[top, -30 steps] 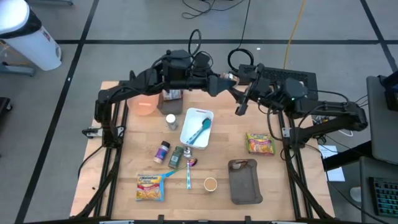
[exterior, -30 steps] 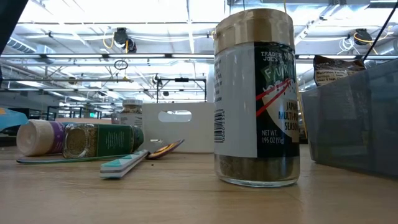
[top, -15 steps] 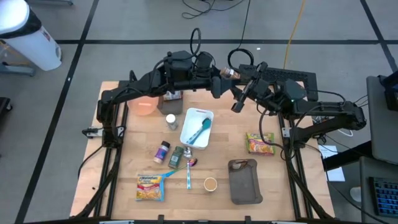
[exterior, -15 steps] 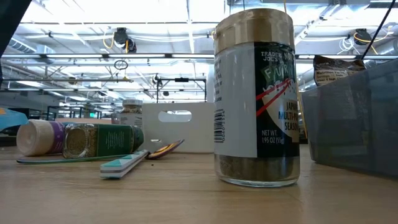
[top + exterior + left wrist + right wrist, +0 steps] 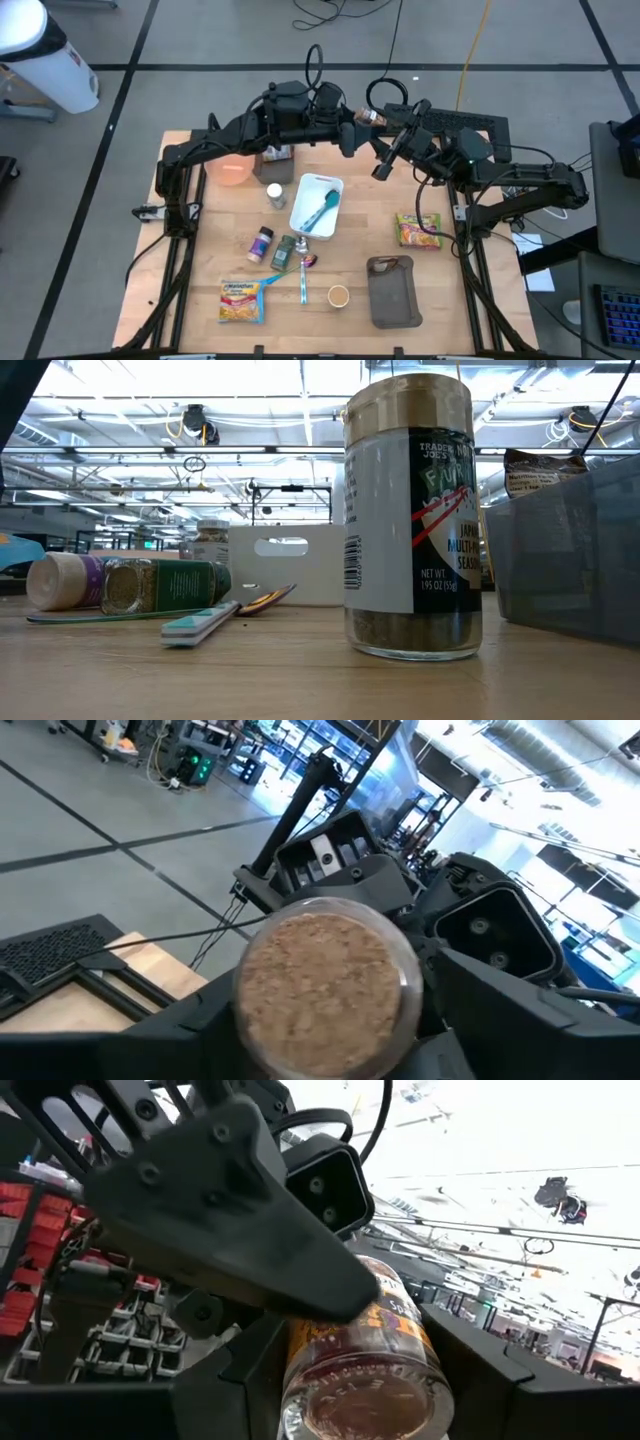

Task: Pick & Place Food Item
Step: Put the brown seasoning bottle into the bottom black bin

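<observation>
A small glass spice jar (image 5: 367, 118) with an orange label and brown contents is held in the air above the table's far edge, between the two arms. My left gripper (image 5: 352, 135) is closing on it. In the left wrist view the jar's round brown end (image 5: 325, 985) faces the camera between my fingers. My right gripper (image 5: 383, 160) is closed on the jar and comes from the table's right. In the right wrist view (image 5: 360, 1390) its fingers stand on either side of the jar's glass end (image 5: 365, 1380). Neither gripper shows in the low view. My left gripper has the jar's side walls (image 5: 250, 1010) between its two fingers, coming level from the table's left. One finger (image 5: 230, 1210) lies along the jar's side. The jar lies about level, clear of the table. My right gripper's fingers (image 5: 470, 1370) hold the jar's other end.
On the table are a white bin (image 5: 330, 190) with a teal spoon, a pink bowl (image 5: 232, 168), several spice jars (image 5: 262, 243), two noodle packs (image 5: 418, 230) (image 5: 241, 300), a dark tray (image 5: 392, 292), a small cup (image 5: 338, 296) and a toothbrush (image 5: 304, 280). A tall seasoning jar (image 5: 412, 520) stands close in the low view.
My right gripper has barely moved. The jar has stayed in the air in my right gripper.
</observation>
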Available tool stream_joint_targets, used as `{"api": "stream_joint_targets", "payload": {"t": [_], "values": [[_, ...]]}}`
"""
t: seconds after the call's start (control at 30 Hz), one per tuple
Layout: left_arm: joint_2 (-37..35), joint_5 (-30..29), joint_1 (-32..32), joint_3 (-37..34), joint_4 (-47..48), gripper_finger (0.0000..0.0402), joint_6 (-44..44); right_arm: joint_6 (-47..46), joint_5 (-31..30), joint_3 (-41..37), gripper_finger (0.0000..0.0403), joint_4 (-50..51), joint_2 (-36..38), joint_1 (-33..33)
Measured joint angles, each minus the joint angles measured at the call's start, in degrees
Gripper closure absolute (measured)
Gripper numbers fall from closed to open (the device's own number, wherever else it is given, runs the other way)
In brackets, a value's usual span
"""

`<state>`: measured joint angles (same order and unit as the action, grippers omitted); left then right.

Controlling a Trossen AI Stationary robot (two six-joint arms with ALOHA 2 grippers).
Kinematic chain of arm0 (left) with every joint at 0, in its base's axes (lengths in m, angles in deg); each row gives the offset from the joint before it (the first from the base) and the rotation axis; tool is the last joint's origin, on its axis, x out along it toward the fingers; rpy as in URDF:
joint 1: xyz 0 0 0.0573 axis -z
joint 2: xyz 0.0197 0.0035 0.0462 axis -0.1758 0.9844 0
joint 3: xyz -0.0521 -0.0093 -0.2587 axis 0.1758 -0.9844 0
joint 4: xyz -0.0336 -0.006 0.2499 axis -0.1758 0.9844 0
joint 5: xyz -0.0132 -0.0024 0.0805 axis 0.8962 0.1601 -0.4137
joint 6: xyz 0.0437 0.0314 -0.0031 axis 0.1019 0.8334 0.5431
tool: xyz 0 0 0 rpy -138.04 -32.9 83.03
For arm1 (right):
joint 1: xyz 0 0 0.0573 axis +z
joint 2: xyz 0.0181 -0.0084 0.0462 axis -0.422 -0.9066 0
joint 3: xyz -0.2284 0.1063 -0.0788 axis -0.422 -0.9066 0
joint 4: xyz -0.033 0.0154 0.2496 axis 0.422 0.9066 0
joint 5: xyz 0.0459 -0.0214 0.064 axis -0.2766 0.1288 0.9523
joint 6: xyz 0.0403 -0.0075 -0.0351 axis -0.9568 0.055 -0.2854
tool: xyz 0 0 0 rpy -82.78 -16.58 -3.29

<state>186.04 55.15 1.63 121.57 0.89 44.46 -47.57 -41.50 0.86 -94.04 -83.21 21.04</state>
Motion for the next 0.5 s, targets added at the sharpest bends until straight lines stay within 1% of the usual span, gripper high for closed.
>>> {"api": "stream_joint_targets", "payload": {"t": [0.13,0.2,0.37,0.5], "values": [[0.0,-0.3,-0.1,0.0,0.2,0.0182,0.4,0.5,0.2,0.0,0.0218,-0.1,0.0,0.0],[0.0,0.1,-0.3,0.0,0.2,0.02,0.2,0.5,0.4,0.0,0.0218,-0.2,0.1,0.1],[-0.1,1.2,-0.4,0.0,0.2,0.02,0.9,1.5,0.2,0.0,0.0218,-0.1,0.1,0.7],[-0.1,1.1,-0.4,0.0,0.3,0.0189,2.0,1.3,1.2,0.0,0.0218,0.5,0.1,0.6]]}}
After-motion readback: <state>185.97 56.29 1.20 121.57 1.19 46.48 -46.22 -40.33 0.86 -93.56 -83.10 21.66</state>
